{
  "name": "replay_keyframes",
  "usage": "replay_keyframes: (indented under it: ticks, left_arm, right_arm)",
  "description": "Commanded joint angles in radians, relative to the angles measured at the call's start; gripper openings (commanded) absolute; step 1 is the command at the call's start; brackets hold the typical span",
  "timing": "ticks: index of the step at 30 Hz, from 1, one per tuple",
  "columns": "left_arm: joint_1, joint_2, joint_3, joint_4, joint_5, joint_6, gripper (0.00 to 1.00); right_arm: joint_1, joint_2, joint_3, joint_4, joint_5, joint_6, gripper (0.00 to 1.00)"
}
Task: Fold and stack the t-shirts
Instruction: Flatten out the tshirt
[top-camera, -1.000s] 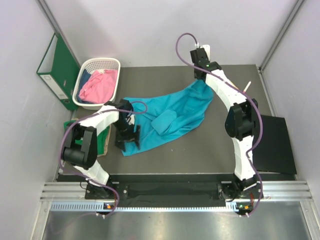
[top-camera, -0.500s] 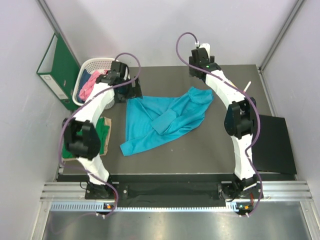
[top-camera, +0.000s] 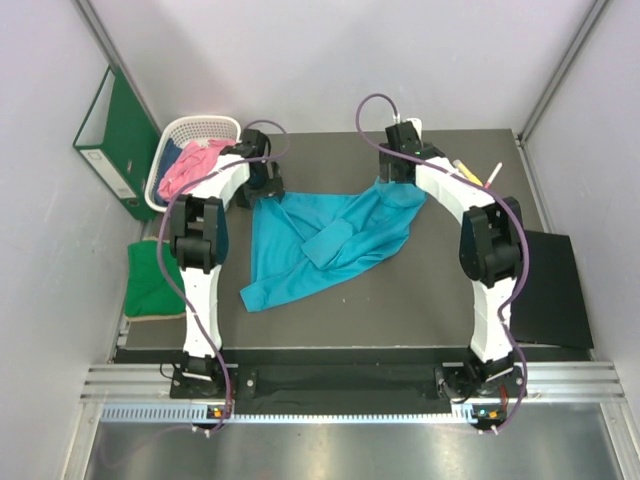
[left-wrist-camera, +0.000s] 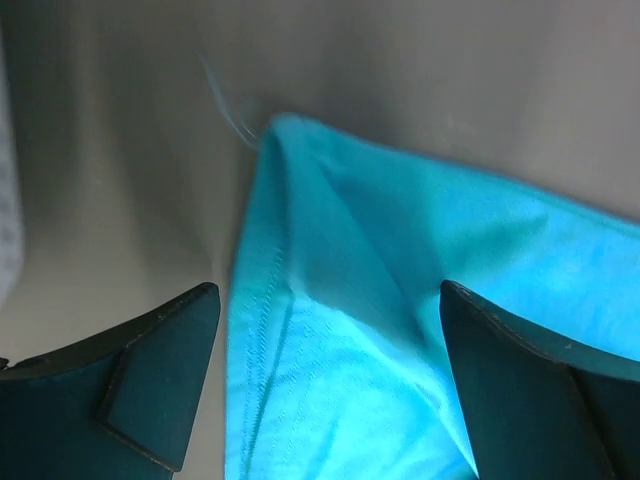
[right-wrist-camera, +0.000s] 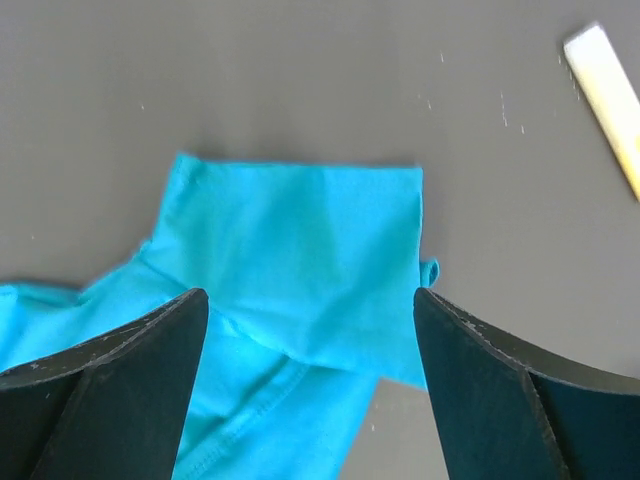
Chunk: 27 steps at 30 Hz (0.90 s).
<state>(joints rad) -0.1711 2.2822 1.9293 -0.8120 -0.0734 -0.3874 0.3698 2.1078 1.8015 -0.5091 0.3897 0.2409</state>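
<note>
A teal-blue t-shirt (top-camera: 330, 240) lies spread and rumpled in the middle of the dark table. My left gripper (top-camera: 266, 190) hangs open over its far left corner, and that hemmed corner (left-wrist-camera: 300, 300) shows between the spread fingers (left-wrist-camera: 160, 380). My right gripper (top-camera: 393, 178) is open above the far right sleeve (right-wrist-camera: 300, 250), and neither holds cloth. A green t-shirt (top-camera: 152, 280) lies folded at the table's left edge. A pink t-shirt (top-camera: 192, 168) sits in the white basket (top-camera: 205, 123).
A green ring binder (top-camera: 108, 140) leans on the left wall behind the basket. A white and yellow pen (top-camera: 478, 174) lies at the far right, seen also as a pale stick (right-wrist-camera: 605, 90). A black mat (top-camera: 555, 285) overhangs the right edge.
The left gripper moved open from the shirt's near left corner to the far left one. The right gripper let go of the sleeve. The left arm drew in, uncovering the green shirt.
</note>
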Motion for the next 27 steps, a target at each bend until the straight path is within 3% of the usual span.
replay_keyframes:
  ticks: [1, 9, 13, 16, 19, 20, 21, 27]
  left_arm:
    - [0.024, -0.026, 0.046, 0.077, -0.029, -0.018, 0.95]
    - [0.024, 0.078, 0.125, 0.079, -0.026, -0.031, 0.95]
    - [0.024, 0.132, 0.164, 0.083, 0.001, -0.030, 0.78]
    - [0.024, 0.168, 0.186, 0.065, 0.007, -0.030, 0.72]
    - [0.027, 0.184, 0.188, 0.053, 0.009, -0.028, 0.41]
    - [0.028, 0.181, 0.186, 0.053, 0.012, -0.031, 0.09]
    - [0.030, 0.177, 0.186, 0.044, 0.001, -0.034, 0.00]
    - [0.031, 0.096, 0.165, 0.050, -0.008, -0.021, 0.00]
  right_arm:
    - [-0.003, -0.140, -0.074, 0.035, -0.015, 0.026, 0.83]
    - [-0.008, -0.170, -0.125, -0.012, -0.044, 0.047, 0.84]
    - [-0.043, -0.195, -0.143, -0.022, -0.113, 0.081, 0.84]
    - [-0.100, -0.206, -0.160, -0.028, -0.213, 0.132, 0.84]
    - [-0.169, -0.209, -0.183, -0.017, -0.334, 0.192, 0.84]
    - [-0.186, -0.206, -0.189, -0.009, -0.363, 0.204, 0.84]
    - [-0.201, -0.194, -0.197, 0.001, -0.385, 0.230, 0.84]
    - [-0.270, -0.091, -0.176, 0.044, -0.566, 0.307, 0.85]
